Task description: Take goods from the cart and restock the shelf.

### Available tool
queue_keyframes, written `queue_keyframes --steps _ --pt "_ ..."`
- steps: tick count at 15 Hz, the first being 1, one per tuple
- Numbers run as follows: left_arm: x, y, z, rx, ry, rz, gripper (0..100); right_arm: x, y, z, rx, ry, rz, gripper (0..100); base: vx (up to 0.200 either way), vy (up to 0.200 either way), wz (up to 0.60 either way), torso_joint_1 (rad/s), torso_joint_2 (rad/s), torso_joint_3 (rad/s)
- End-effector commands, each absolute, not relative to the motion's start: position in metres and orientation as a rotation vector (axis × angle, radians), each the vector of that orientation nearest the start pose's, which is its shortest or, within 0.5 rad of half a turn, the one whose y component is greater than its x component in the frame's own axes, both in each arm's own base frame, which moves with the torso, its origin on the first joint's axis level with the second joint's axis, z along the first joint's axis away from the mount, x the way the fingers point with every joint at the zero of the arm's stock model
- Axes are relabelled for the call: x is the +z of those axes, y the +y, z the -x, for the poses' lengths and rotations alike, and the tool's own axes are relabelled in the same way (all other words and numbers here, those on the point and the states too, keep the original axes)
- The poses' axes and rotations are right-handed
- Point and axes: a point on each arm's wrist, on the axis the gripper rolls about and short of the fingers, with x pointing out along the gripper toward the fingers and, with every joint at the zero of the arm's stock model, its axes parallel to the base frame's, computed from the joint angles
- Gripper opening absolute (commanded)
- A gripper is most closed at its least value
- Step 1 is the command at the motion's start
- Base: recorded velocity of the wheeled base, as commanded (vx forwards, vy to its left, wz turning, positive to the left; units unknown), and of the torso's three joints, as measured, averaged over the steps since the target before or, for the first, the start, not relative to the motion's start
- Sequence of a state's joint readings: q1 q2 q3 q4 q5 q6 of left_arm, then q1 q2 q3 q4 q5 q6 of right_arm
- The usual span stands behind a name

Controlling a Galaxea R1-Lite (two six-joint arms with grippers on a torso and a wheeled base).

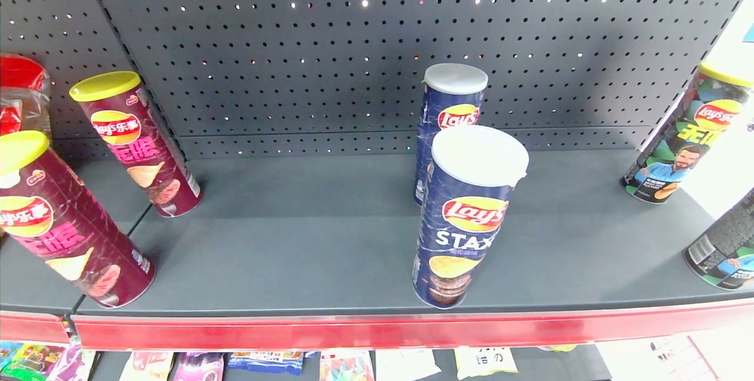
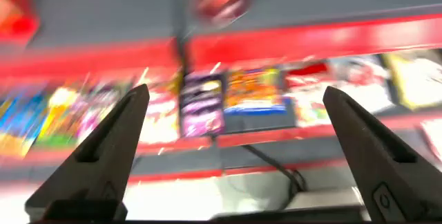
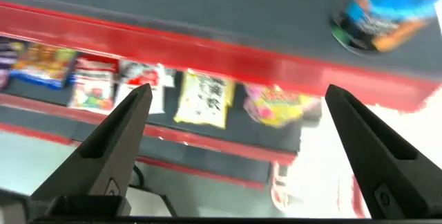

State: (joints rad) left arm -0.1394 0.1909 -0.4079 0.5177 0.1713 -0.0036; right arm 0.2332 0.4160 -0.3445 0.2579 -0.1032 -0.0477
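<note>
Jaws on both arms spread wide and empty, pointed at the shelf (image 1: 330, 251) and its red edge (image 3: 207, 51).

Head overlooks the shelf (image 1: 306, 239); both wrists face its red edge (image 3: 207, 48).

Grey pegboard wall (image 1: 353, 45), light glinting through its holes.
</note>
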Motion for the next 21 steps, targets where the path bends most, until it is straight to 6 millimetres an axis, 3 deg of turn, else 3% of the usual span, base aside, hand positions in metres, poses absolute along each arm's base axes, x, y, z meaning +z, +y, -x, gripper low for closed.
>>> queue_keyframes --steps 1,3,6,8,11,13,16,19,21 --pt "0.118 0.008 0.047 0.069 0.235 -0.012 100 0.150 -0.003 0.006 0.032 0.333 0.086 100 0.000 0.000 0.00 0.000 0.00 0.000" --pt "0.108 0.004 0.035 -0.073 0.169 0.009 100 0.132 -0.002 0.022 -0.016 0.328 0.065 100 0.000 0.000 0.00 0.000 0.00 0.000" --pt "0.080 0.002 0.016 -0.082 0.079 0.026 100 0.091 -0.001 0.034 0.062 0.214 0.135 100 0.000 0.000 0.00 0.000 0.00 0.000" --pt "0.077 0.002 0.016 -0.083 0.092 0.030 100 0.090 0.002 0.037 0.082 0.096 0.128 100 0.000 0.000 0.00 0.000 0.00 0.000" --pt "0.077 0.002 0.016 -0.092 0.093 0.028 100 0.083 0.002 0.025 0.093 -0.011 0.037 100 0.000 0.000 0.00 0.000 0.00 0.000" --pt "0.077 0.002 0.016 -0.090 0.093 0.028 100 0.084 0.000 0.023 -0.019 0.018 -0.044 100 0.000 0.000 0.00 0.000 0.00 0.000" --pt "0.077 0.002 0.016 -0.091 0.093 0.023 100 0.082 -0.002 0.025 -0.097 -0.015 -0.018 100 0.000 0.000 0.00 0.000 0.00 0.000" --pt "0.077 0.002 0.016 -0.091 0.093 0.020 100 0.075 0.001 0.023 0.058 0.010 0.017 100 0.000 0.000 0.00 0.000 0.00 0.000" --pt "0.077 0.002 0.016 -0.091 0.093 0.011 100 0.076 0.001 0.022 0.057 0.019 -0.008 100 0.000 0.000 0.00 0.000 0.00 0.000"
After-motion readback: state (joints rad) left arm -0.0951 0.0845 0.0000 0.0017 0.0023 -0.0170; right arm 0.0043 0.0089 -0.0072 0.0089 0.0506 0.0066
